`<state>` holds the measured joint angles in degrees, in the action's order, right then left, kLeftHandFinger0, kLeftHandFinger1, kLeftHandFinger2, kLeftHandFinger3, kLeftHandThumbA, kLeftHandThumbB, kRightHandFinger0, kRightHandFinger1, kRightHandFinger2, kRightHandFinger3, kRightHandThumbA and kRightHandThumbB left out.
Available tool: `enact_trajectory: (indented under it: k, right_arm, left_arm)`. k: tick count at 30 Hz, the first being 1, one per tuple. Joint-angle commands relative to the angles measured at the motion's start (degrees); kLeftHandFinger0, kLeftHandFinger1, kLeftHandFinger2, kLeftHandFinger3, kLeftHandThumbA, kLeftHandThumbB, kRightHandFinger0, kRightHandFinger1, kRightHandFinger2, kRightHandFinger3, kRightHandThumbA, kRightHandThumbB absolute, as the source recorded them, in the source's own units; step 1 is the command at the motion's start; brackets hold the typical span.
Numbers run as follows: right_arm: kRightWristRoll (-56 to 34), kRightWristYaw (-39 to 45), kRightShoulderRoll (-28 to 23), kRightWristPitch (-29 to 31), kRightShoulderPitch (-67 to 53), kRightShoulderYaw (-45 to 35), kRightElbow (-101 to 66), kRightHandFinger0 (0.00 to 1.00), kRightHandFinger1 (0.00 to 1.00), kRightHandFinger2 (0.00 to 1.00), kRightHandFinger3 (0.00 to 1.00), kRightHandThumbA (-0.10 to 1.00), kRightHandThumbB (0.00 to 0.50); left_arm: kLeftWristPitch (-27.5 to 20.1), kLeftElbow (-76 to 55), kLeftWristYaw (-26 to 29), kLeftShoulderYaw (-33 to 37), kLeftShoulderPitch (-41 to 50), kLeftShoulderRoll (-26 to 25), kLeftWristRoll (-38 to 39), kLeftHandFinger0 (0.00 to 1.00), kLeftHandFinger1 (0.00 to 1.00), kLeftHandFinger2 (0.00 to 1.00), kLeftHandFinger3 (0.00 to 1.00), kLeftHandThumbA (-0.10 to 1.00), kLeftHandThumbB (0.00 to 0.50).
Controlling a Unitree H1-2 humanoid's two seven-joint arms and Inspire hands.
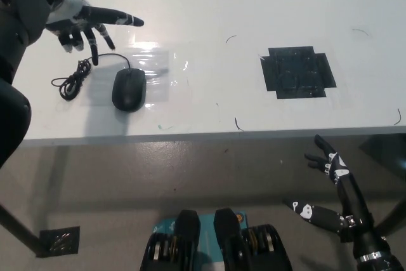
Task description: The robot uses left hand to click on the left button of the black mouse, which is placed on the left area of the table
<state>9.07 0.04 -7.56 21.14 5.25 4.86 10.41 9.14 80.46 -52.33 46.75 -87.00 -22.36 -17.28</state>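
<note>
I have the left hand [85, 25] raised over the far-left part of the white worktop [209, 4], holding nothing, its fingers spread with one stretched out toward picture right. The black mouse [129, 89] lies on the worktop nearer me and a little to the right of that hand, apart from it, long axis running away from me, its coiled cable [75, 80] trailing left. To click, I judge the hand must come back and down. The right hand [330, 161] hangs open below the worktop edge, well away.
</note>
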Motion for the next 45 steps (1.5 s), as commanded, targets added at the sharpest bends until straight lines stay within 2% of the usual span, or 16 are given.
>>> enact_trajectory:
  k: [1,6,11,16,19,20,24,26,28,31,33,36,38,42,43,45]
  right_arm:
    - [0.56,0.81,-0.84,-0.11,0.93,0.02,-1.80,0.77,0.82,1.00,1.00,0.99,0.109]
    - [0.41,0.94,-0.75,0.12,1.07,0.19,-1.69,0.77,0.82,1.00,1.00,1.00,0.111]
    - [0.39,1.13,-0.86,0.03,1.21,0.32,-1.67,0.76,0.82,1.00,1.00,1.00,0.111]
    - [0.36,1.29,-0.99,0.07,1.21,0.29,-1.70,0.76,0.82,1.00,1.00,1.00,0.112]
    - [0.55,1.36,-0.99,-0.34,1.12,0.29,-2.03,0.76,0.82,1.00,1.00,1.00,0.103]
    - [0.51,1.39,-0.96,-0.41,1.08,0.27,-2.14,0.76,0.82,1.00,1.00,1.00,0.102]
    - [0.42,1.57,-0.96,-0.41,1.13,0.19,-2.12,0.77,0.82,1.00,1.00,1.00,0.097]
    - [0.22,1.67,-0.93,-0.50,1.04,0.14,-2.19,0.76,0.81,1.00,1.00,0.99,0.099]
    - [0.14,1.81,-0.98,-0.51,0.95,0.14,-2.20,0.77,0.82,1.00,1.00,1.00,0.099]
    - [0.24,1.73,-0.98,-0.19,0.92,0.07,-2.06,0.77,0.82,1.00,1.00,1.00,0.097]
    - [0.30,1.75,-1.04,-0.22,0.82,0.04,-2.12,0.77,0.82,1.00,1.00,1.00,0.102]
    - [0.46,1.64,-0.90,-0.19,0.76,0.09,-2.05,0.77,0.82,1.00,1.00,1.00,0.092]
    - [0.47,1.72,-0.89,-0.61,0.65,0.13,-2.32,0.77,0.82,1.00,1.00,1.00,0.088]
    - [0.64,1.78,-0.91,-0.54,0.58,0.26,-2.42,0.78,0.82,1.00,1.00,0.99,0.085]
    - [0.56,1.75,-0.90,-0.19,0.67,0.27,-2.13,0.78,0.81,1.00,1.00,0.98,0.081]
    - [0.51,1.88,-0.91,-0.14,0.80,0.36,-1.96,0.78,0.81,1.00,1.00,0.98,0.084]
  left_arm:
    - [-2.40,0.19,-1.76,-1.46,-3.06,-0.21,-3.18,0.00,0.05,0.32,0.86,1.00,0.382]
    - [-1.59,0.29,-1.46,-1.75,-2.22,1.14,-4.69,0.00,0.09,0.38,0.92,1.00,0.424]
    - [-2.97,0.09,-1.29,-2.31,-1.16,1.67,-5.46,0.05,0.29,0.64,0.94,1.00,0.446]
    - [-1.70,0.23,-0.79,-2.02,-0.44,2.95,-7.32,0.03,0.29,0.60,0.65,1.00,0.479]
    - [-2.75,0.07,-0.11,-2.57,0.27,3.20,-7.73,0.07,0.30,0.60,0.81,1.00,0.457]
    - [-2.33,0.08,0.53,-2.45,0.42,3.30,-8.21,0.06,0.30,0.60,0.60,1.00,0.468]
    - [-2.65,0.36,-0.69,-3.25,1.12,3.36,-8.70,0.00,0.24,0.55,0.98,1.00,0.463]
    - [-1.21,0.58,-0.80,-4.12,1.55,3.47,-8.51,0.00,0.19,0.52,0.86,1.00,0.464]
    - [-0.91,0.69,-0.43,-4.60,1.90,3.38,-8.49,0.00,0.19,0.55,0.53,1.00,0.470]
    - [-2.75,0.64,-0.83,-4.01,1.95,2.97,-9.62,0.00,0.18,0.55,0.66,1.00,0.472]
    - [-2.24,0.77,-1.43,-4.56,1.82,2.85,-9.50,0.00,0.14,0.52,0.98,1.00,0.493]
    - [-2.06,0.82,-1.16,-5.35,1.87,2.52,-9.26,0.00,0.18,0.58,0.74,1.00,0.499]
    - [-1.64,0.84,-1.91,-5.72,1.54,2.55,-9.22,0.00,0.17,0.55,0.95,1.00,0.472]
    - [-1.83,0.77,-0.77,-6.67,1.71,2.42,-9.56,0.00,0.12,0.45,0.80,1.00,0.473]
    - [-1.54,0.76,-0.77,-7.07,1.72,2.50,-9.56,0.00,0.10,0.44,0.98,1.00,0.474]
    - [-0.53,0.79,-1.40,-7.58,1.66,2.53,-9.45,0.00,0.13,0.49,1.00,1.00,0.484]
